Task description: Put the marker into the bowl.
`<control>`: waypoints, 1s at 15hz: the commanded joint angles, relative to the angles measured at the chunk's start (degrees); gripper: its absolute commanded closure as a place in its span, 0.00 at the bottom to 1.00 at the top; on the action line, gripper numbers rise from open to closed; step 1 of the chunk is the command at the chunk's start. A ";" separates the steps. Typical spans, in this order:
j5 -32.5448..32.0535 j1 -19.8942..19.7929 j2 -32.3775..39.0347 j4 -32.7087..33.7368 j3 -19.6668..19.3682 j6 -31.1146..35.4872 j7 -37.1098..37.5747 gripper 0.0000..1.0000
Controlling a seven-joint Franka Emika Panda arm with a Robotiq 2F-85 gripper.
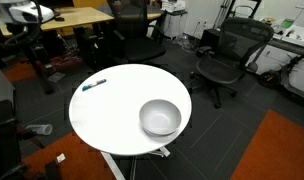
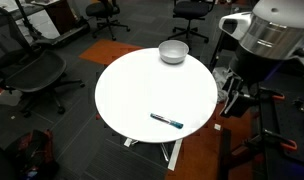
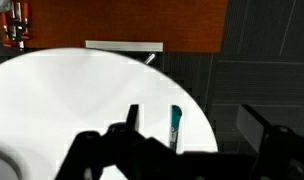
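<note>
The teal-blue marker (image 1: 93,85) lies flat on the round white table (image 1: 122,105), close to its edge; it also shows in the other exterior view (image 2: 167,120). The light grey-white bowl (image 1: 160,117) stands upright and empty on the opposite side of the table (image 2: 173,52). My gripper (image 3: 191,116) is open and empty. It is high above the table's edge. In the wrist view the marker (image 3: 175,125) lies between the two dark fingers, nearer the left one. In an exterior view the gripper (image 2: 235,100) hangs beside the table, apart from the marker.
Black office chairs (image 1: 224,58) stand around the table, with another in the other exterior view (image 2: 37,75). Wooden desks (image 1: 77,18) are behind. An orange carpet patch (image 1: 282,150) lies on the dark floor. The robot's base and cables (image 2: 267,105) stand next to the table.
</note>
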 commanded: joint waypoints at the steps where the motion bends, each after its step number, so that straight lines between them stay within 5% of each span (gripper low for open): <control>1: -3.74 0.29 8.40 4.35 0.01 5.19 3.08 0.00; 9: -20.68 2.77 20.98 12.37 -4.07 10.79 18.29 0.00; 15: -21.90 7.99 29.42 19.07 -9.00 10.56 20.45 0.00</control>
